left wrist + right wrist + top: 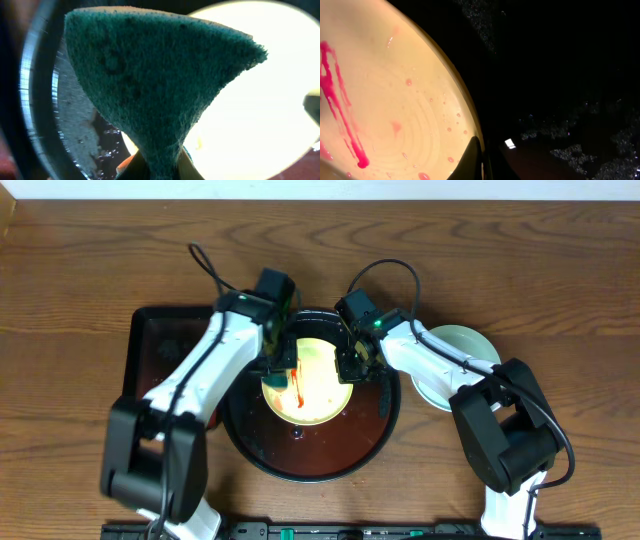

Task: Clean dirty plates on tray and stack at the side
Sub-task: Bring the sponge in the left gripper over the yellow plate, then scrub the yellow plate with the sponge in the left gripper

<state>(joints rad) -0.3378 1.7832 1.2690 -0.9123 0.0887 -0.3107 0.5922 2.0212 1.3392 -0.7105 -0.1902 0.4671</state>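
A yellow plate smeared with red sauce sits tilted in the large round black tray. My left gripper is shut on a green sponge at the plate's left edge. My right gripper is shut on the plate's right rim, one finger on the inner face. In the right wrist view the plate shows red streaks and wet drops. A pale mint-blue plate lies on the table to the right of the tray.
A rectangular black tray lies left of the round tray, under my left arm. The round tray's base is wet with foam specks. A black rail runs along the table's front edge.
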